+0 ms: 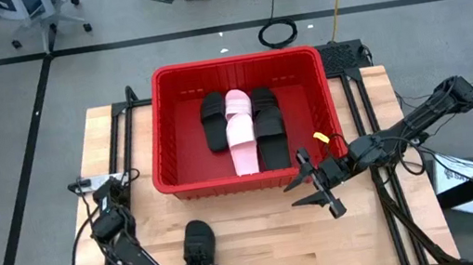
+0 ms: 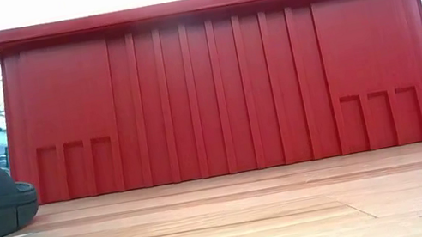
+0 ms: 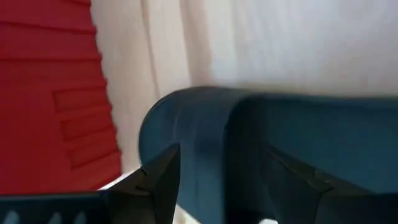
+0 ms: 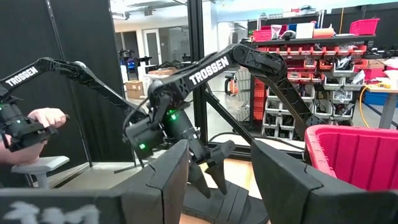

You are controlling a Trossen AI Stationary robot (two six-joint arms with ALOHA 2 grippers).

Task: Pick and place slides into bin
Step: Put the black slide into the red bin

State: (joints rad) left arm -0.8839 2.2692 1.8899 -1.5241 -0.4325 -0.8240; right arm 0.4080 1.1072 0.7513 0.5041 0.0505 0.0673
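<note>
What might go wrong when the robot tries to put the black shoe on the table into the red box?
1. The black slide lies flat on the table under the left gripper; a weak grip might let it slip.
2. The bin has tall walls, so a low lift could knock the slide against the rim.
3. The right gripper waits open near the bin's corner and might bump it.

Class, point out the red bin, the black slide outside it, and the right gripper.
red bin (image 1: 154, 135), high view, left rim.
black slide (image 1: 199, 241), high view, its strap.
right gripper (image 1: 318, 191), high view, between its open fingertips.
</note>
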